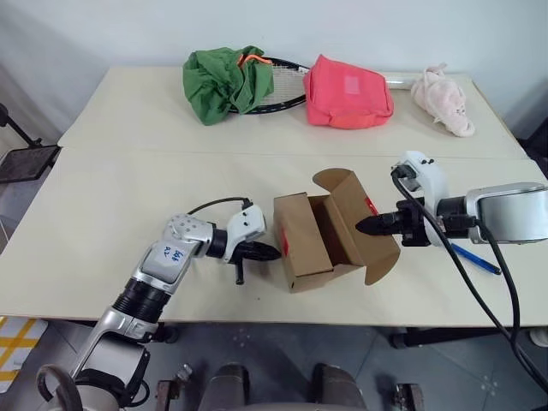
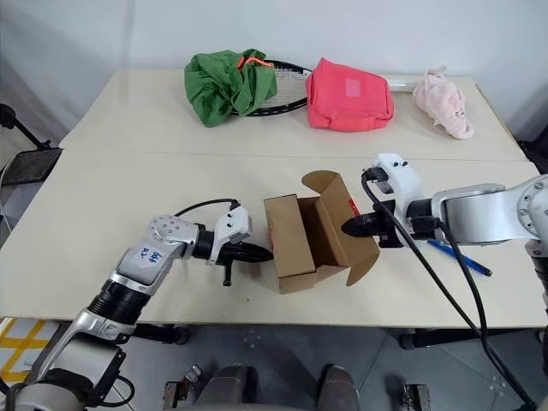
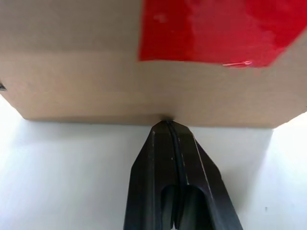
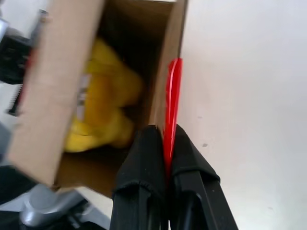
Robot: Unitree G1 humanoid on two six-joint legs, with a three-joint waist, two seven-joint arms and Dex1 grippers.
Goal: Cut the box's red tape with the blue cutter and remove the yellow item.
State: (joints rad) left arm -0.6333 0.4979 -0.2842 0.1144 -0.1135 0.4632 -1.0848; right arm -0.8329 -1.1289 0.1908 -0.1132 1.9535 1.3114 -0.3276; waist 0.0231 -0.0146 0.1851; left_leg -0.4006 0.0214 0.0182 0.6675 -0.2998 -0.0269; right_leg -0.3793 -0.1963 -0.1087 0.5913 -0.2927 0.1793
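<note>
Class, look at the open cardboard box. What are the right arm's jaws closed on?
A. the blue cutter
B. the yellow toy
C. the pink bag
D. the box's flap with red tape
D: the right gripper has its jaws pinched on the taped flap of the box, while the yellow toy lies inside and the blue cutter rests on the table.

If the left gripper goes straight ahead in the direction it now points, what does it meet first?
The box: the shut left gripper already has its tips at the cardboard side wall, just below the red tape.
</note>
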